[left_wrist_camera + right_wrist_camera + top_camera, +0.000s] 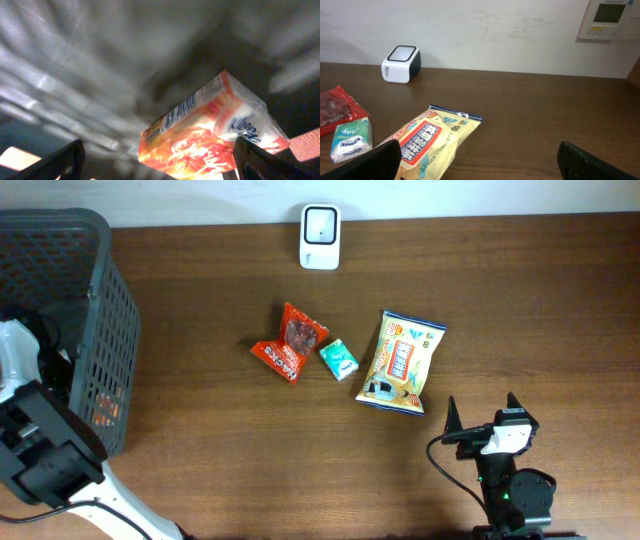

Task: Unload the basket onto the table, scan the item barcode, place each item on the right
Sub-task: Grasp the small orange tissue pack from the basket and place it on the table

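Left hand (157,150): down inside basket (100,290), apart
Right hand (481,406): over bench (250,460), apart
Basket: orange packet (195,135)

Blue "Kleenex"-like script on white tissue pack (250,122); other print illegible.

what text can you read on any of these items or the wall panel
"Kleenex", probably, blurred: green tissue pack.
yellow snack bag: blue characters on red, unreadable.
red packet: white print, too small.
orange pack in the left wrist view: blue script and barcode blurred.
scanner, wall panel: too small.
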### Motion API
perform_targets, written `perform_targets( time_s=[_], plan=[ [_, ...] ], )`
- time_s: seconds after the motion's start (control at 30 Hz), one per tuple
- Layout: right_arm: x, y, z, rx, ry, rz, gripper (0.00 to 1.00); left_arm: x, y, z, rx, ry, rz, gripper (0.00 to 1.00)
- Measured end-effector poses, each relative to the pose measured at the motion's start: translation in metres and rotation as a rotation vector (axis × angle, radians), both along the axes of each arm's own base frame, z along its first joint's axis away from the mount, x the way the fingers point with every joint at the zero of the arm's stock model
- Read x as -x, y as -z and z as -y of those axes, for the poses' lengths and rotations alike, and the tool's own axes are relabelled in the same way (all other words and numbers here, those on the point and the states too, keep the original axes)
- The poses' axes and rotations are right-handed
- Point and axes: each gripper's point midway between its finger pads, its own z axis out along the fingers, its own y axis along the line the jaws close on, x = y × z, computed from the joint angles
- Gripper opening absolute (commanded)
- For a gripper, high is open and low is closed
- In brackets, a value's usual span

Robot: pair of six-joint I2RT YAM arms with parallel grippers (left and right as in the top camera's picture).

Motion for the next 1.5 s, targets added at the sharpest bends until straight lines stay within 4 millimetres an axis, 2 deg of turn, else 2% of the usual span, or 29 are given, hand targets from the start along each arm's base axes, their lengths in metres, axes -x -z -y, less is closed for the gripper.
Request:
perform_targets(
  time_s=[0.03,0.07,0.13,0.17,0.27,0.33,0.4,0.47,0.5,0.53,0.57,0.6,0.63,0.67,0.77,0.8,0.87,0.93,0.97,1.0,1.07,1.1,1.2,1.27,1.3,1.37,1.43,1.47,1.5],
  plan=[
    [0.0,0.0,0.0,0.001,0.0,0.0,0.98,-0.002,0.005,0.0,0.003,-0.002,0.014,0.83],
    [0.0,0.0,0.0,0.0,0.0,0.0,0.98,-0.005,0.011,0.0,0.01,0.0,0.04,0.37],
    [0.0,0.0,0.0,0.0,0.0,0.0,0.99,-0.009,0.013,0.001,0.015,0.001,0.084,0.0],
    [0.0,0.0,0.0,0.0,0.0,0.0,0.99,-0.017,0.014,0.007,0.033,0.004,0.115,0.0],
    [0.0,0.0,0.0,0.0,0.0,0.0,0.99,-0.019,0.01,0.008,0.028,0.012,0.118,0.0],
    [0.0,0.0,0.0,0.0,0.0,0.0,0.98,-0.018,-0.003,0.006,0.048,0.009,0.082,0.0],
    [0.0,0.0,0.0,0.0,0.0,0.0,0.98,-0.041,-0.053,-0.014,-0.005,-0.002,0.15,0.0],
    [0.0,0.0,0.0,0.0,0.0,0.001,0.98,-0.079,-0.167,-0.048,-0.207,-0.046,0.429,0.0],
    [0.0,0.0,0.0,0.0,0.0,0.0,0.99,-0.087,-0.234,-0.054,-0.32,-0.081,0.608,0.0],
    [0.0,0.0,0.0,0.0,0.0,0.0,0.98,-0.084,-0.277,-0.049,-0.368,-0.107,0.721,0.0],
    [0.0,0.0,0.0,0.0,0.0,0.0,0.99,-0.081,-0.318,-0.038,-0.389,-0.109,0.856,0.0],
    [0.0,0.0,0.0,0.0,0.0,0.0,0.98,-0.082,-0.345,-0.024,-0.372,-0.091,0.966,0.0],
    [0.0,0.0,0.0,0.001,0.0,0.0,0.99,-0.083,-0.373,0.002,-0.301,-0.044,1.093,0.0],
    [0.0,0.0,0.0,0.0,0.0,0.0,0.98,-0.087,-0.391,0.038,-0.174,0.03,1.19,0.0],
    [0.0,0.0,0.0,0.001,0.0,0.0,0.99,-0.103,-0.406,0.132,0.152,0.23,1.282,0.0],
    [0.0,0.0,0.0,0.0,0.0,0.0,0.99,-0.108,-0.406,0.172,0.258,0.312,1.275,0.0],
    [0.0,0.0,0.0,0.0,0.0,0.0,0.98,-0.115,-0.394,0.227,0.375,0.412,1.217,0.0],
    [0.0,0.0,0.0,0.0,0.0,0.0,0.99,-0.121,-0.36,0.292,0.427,0.52,1.072,0.0],
    [0.0,0.0,0.0,0.001,0.0,0.0,0.99,-0.121,-0.328,0.325,0.414,0.576,0.951,0.0],
    [0.0,0.0,0.0,0.001,0.0,0.0,0.99,-0.122,-0.304,0.345,0.394,0.617,0.873,0.0],
    [0.0,0.0,0.0,0.0,0.0,0.0,0.99,-0.12,-0.234,0.402,0.369,0.733,0.684,0.0],
    [0.0,0.0,0.0,0.0,0.0,0.0,0.99,-0.123,-0.209,0.423,0.37,0.76,0.651,0.0],
    [0.0,0.0,0.0,0.0,0.0,0.0,0.99,-0.11,-0.104,0.492,0.382,0.776,0.506,0.0],
    [0.0,0.0,0.0,0.0,0.0,0.0,0.99,-0.104,-0.06,0.532,0.404,0.775,0.518,0.0],
    [0.0,0.0,0.0,0.0,0.0,0.0,0.99,-0.1,-0.049,0.546,0.41,0.781,0.529,0.0],
    [0.0,0.0,0.0,0.0,0.0,0.0,0.98,-0.109,-0.042,0.557,0.348,0.792,0.597,0.05],
    [0.0,0.0,0.0,0.0,0.0,0.0,0.99,-0.123,-0.043,0.554,0.241,0.786,0.665,0.05],
    [0.0,0.0,0.0,0.0,0.0,0.0,0.99,-0.129,-0.044,0.551,0.211,0.78,0.684,0.16],
    [0.0,0.0,0.0,0.0,0.0,0.0,0.98,-0.137,-0.045,0.545,0.151,0.771,0.711,0.19]
  ],
)
